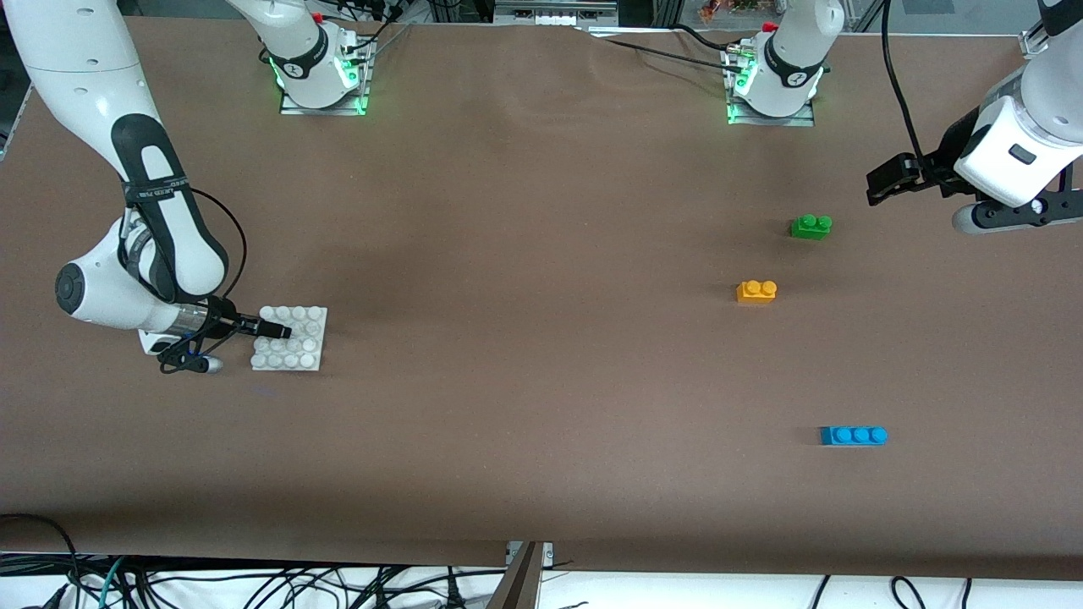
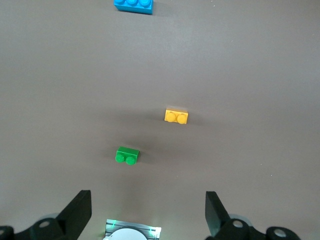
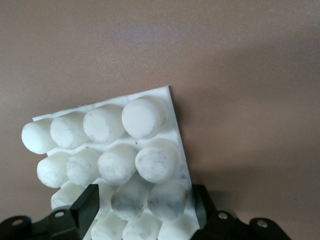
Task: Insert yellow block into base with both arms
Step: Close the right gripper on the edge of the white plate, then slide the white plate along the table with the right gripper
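Note:
The yellow block [image 1: 756, 291] lies on the table toward the left arm's end; it also shows in the left wrist view [image 2: 176, 116]. My left gripper [image 1: 876, 188] is open and empty, up in the air over the table's left-arm end, apart from the block; its wide-open jaws show in the left wrist view [image 2: 147, 212]. The white studded base [image 1: 294, 345] lies toward the right arm's end. My right gripper [image 1: 275, 329] reaches over it from the side. In the right wrist view [image 3: 145, 212] its fingers are still open around the base [image 3: 125, 145], two stud rows between them.
A green two-stud brick [image 1: 810, 226] lies farther from the front camera than the yellow block, and shows in the left wrist view [image 2: 127, 156]. A blue three-stud brick [image 1: 853, 435] lies nearer to the camera [image 2: 133, 5]. The arm bases [image 1: 772, 85] stand along the table's back edge.

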Controlling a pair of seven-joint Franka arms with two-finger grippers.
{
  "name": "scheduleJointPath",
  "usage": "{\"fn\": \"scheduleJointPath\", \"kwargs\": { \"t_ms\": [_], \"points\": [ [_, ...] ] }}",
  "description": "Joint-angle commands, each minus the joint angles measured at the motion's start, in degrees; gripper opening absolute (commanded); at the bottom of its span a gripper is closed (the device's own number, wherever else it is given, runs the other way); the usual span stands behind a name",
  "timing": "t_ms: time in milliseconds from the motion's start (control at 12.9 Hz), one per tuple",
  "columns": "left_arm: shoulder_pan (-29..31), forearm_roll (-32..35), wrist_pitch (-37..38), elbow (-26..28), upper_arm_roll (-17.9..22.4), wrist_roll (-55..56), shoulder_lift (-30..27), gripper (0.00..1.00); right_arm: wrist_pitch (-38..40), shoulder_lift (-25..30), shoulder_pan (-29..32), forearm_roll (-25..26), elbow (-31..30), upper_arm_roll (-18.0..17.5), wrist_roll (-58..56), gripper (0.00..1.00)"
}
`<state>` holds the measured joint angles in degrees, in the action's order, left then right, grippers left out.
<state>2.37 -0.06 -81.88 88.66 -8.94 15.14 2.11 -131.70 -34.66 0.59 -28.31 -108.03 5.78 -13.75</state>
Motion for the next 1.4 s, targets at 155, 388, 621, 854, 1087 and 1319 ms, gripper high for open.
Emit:
{"fn": "scheduleJointPath", "kwargs": {
  "t_ms": [155, 388, 621, 854, 1087, 1319],
  "points": [
    [0.5, -1.3, 0.3, -0.1, -0.4, -0.3, -0.5, 1.00, 0.6, -2.2, -0.1, -1.0, 1.9, -0.7, -0.1, 0.73],
    [0.5, -1.3, 0.3, -0.2, -0.3, -0.4, -0.6, 1.00, 0.6, -2.3, -1.2, -1.2, 1.9, -1.0, 0.8, 0.73],
    [0.5, -1.4, 0.1, -0.2, -0.2, -0.5, -0.5, 1.00, 0.7, -2.3, -2.2, -1.2, 2.6, -1.0, 2.2, 0.74],
    [0.4, -1.3, 0.2, -0.2, -0.4, -0.4, -0.5, 1.00, 0.7, -2.3, -3.0, -1.2, 2.7, -2.1, 4.8, 0.74],
    [0.4, -1.3, 0.2, -0.2, -0.5, -0.4, -0.5, 1.00, 0.7, -2.3, -4.5, -1.2, 3.4, -2.4, 7.2, 0.75],
    [0.4, -1.3, 0.2, -0.2, -0.4, -0.4, -0.5, 1.00, 0.6, -2.5, -6.5, -1.2, 3.5, -2.5, 9.0, 0.75]
  ]
}}
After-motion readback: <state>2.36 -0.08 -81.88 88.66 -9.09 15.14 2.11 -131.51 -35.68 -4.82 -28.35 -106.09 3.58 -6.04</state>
